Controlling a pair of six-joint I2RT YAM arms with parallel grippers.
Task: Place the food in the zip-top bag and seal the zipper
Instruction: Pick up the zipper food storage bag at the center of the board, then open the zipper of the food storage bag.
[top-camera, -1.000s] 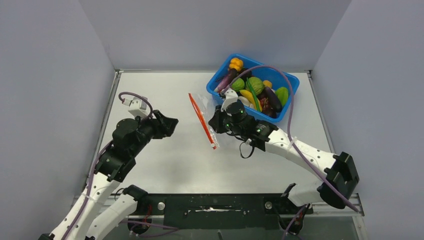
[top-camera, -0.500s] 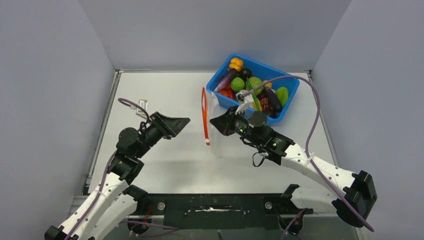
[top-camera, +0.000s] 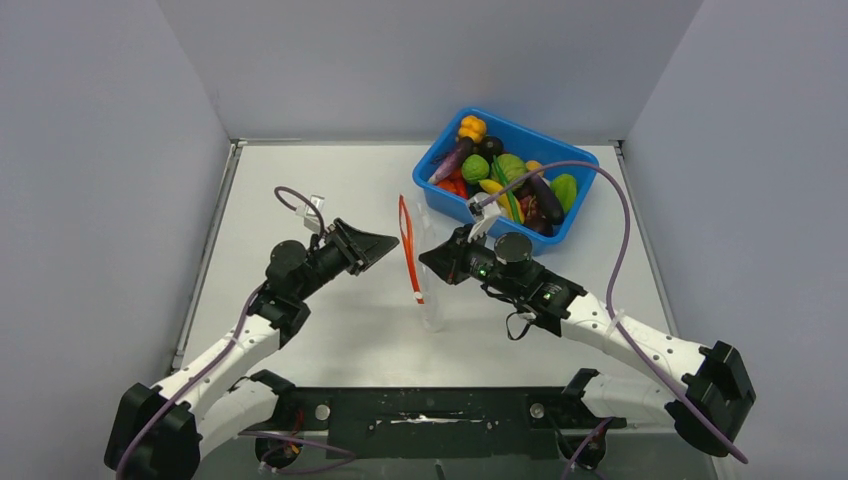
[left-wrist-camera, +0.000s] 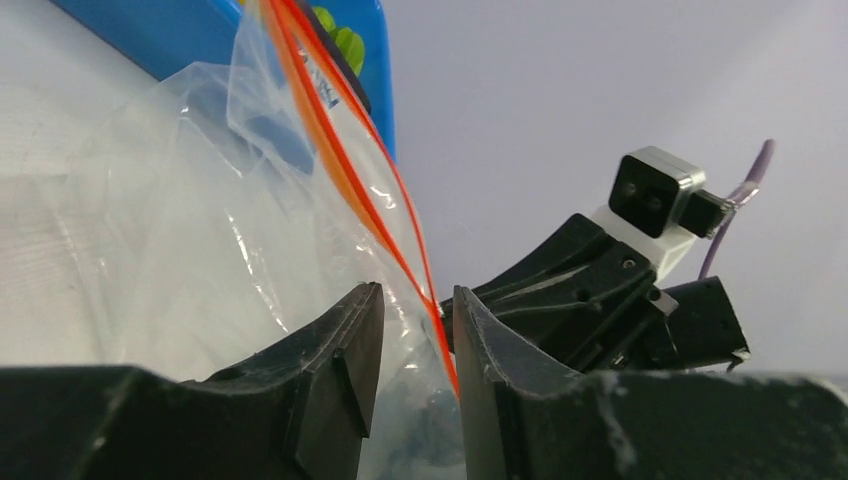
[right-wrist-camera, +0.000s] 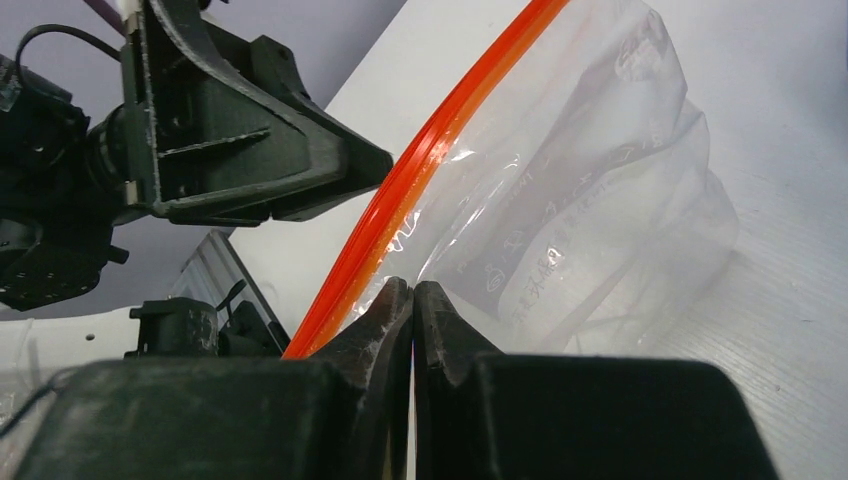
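Blue plastic bin (top-camera: 530, 130) at far right, white tabletop (top-camera: 300, 190), plain grey walls (top-camera: 430, 60) around

Soft, even light leaves only faint shadows on the bench (top-camera: 330, 190), small glints on the zip-top bag (right-wrist-camera: 600, 200), and both wrist views blur their nearest foreground.

zip-top bag (top-camera: 430, 292): clear, crinkly, upright, pinched by right gripper (top-camera: 428, 258)
zipper (top-camera: 406, 245): red-orange, just ahead of left gripper (top-camera: 392, 240) parted jaws
food (top-camera: 505, 178): colourful toys heaped beyond right gripper
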